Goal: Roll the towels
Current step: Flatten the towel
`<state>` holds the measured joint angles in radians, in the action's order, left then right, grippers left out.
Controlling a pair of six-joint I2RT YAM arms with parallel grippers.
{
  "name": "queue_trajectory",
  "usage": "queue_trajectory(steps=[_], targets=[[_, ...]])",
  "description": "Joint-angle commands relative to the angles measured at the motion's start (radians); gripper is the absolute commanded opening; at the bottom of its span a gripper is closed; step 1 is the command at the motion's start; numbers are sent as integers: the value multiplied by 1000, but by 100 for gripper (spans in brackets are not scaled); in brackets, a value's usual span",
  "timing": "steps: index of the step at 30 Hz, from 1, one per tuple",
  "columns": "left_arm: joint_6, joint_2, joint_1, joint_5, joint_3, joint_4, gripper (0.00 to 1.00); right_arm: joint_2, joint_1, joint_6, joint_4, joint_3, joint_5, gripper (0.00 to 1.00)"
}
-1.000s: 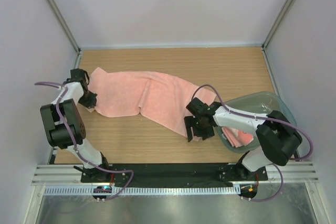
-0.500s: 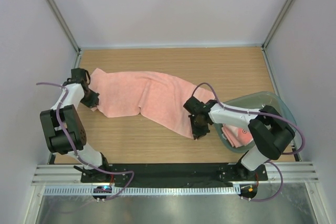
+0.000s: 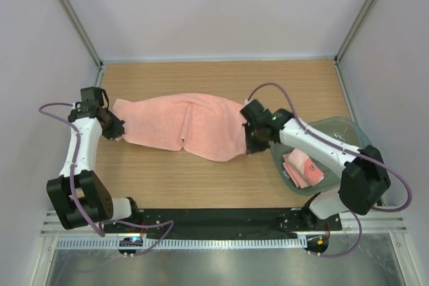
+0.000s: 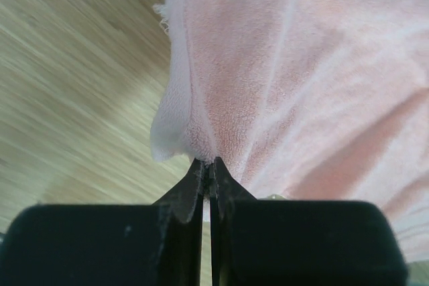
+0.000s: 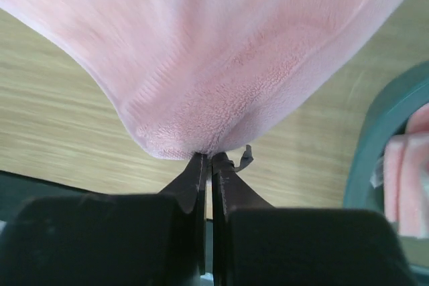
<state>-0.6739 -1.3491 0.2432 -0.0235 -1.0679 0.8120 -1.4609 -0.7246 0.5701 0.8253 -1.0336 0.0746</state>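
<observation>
One towel (image 3: 181,125) is pinched at opposite ends by the tightly closed left gripper (image 3: 114,129) and right gripper (image 3: 251,140), apparently to be stretched flat on the table (image 3: 301,85) for rolling

top cam looks down from behind; wrist cams v close, all share towel (image 3: 181,125).

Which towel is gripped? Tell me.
The spread towel, pinched by the left end effector and right end effector; the other towel lies folded in the tub.
</observation>
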Motion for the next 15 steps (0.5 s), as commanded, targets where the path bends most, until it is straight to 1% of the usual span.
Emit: queue_trajectory(steps=[1, 2, 3, 4, 5, 6, 7, 8, 9, 10, 11, 12, 13, 14, 15], targets=[[77, 57, -4, 69, -99, 101, 0, 27, 132, -84, 37, -239, -59, 1], [80, 54, -2, 74, -127, 110, 0, -27, 201, -114, 58, -294, -109, 1], [85, 47, -4, 76, -195, 113, 0, -57, 224, -130, 76, -419, -120, 1], [86, 7, -4, 77, -239, 119, 0, -90, 253, -153, 102, -487, -134, 1], [88, -19, -4, 83, -283, 140, 0, -170, 308, -159, 116, -556, -201, 1], [91, -56, -4, 92, -338, 151, 0, -211, 339, -162, 127, -628, -243, 1], [91, -88, -5, 106, -434, 164, 0, -267, 365, -164, 156, -783, -277, 1], [91, -163, -4, 144, -487, 167, 0, -376, 385, -170, 184, -874, -298, 1], [89, -198, -4, 161, -533, 167, 0, -445, 424, -174, 211, -972, -324, 1], [82, -235, -4, 180, -635, 171, 0, -510, 442, -174, 268, -1178, -341, 1], [76, -318, -4, 195, -680, 174, 0, -573, 461, -168, 296, -1291, -355, 1], [70, -356, -4, 203, -726, 171, 0, -714, 502, -155, 317, -1406, -411, 1], [60, -402, -4, 211, -786, 171, 0, -774, 530, -132, 317, -1603, -450, 1], [57, -488, -4, 242, -899, 176, 0, -835, 557, -93, 298, -1676, -494, 1], [54, -540, -2, 263, -973, 173, 0, -887, 580, -6, 250, -1716, -562, 1]])
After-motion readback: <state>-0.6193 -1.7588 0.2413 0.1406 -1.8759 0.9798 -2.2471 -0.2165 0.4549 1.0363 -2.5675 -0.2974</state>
